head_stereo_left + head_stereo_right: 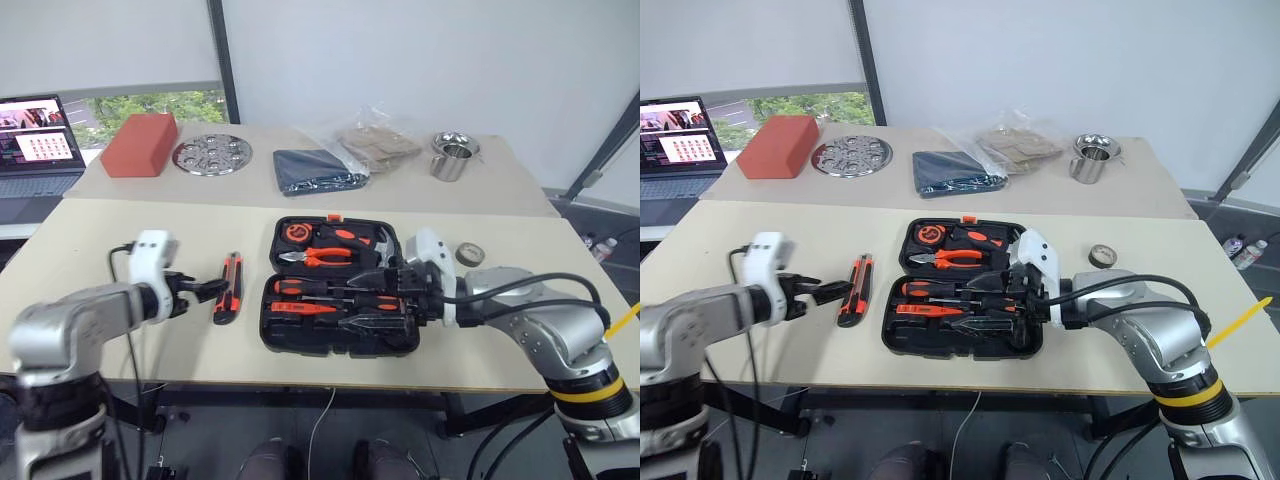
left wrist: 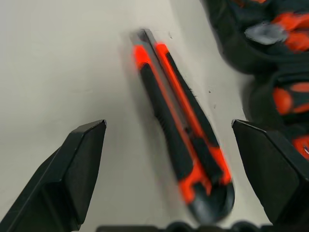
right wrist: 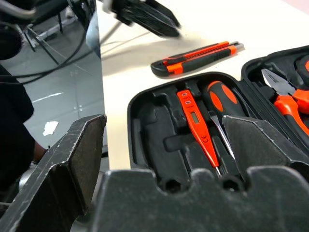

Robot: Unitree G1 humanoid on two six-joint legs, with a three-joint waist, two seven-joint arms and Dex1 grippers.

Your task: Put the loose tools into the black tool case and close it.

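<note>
Left pincer (image 1: 205,290) gapes empty beside the utility knife (image 1: 229,288) on the bench (image 1: 120,240); straddle its handle squarely before pinching; right pincer (image 1: 395,290) hangs apart over the black tool case (image 1: 285,335).

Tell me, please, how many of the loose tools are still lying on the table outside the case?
2. The utility knife lies left of the open black tool case, in front of the open left gripper. The small tape roll sits to the case's right. The right arm may hide others.
</note>
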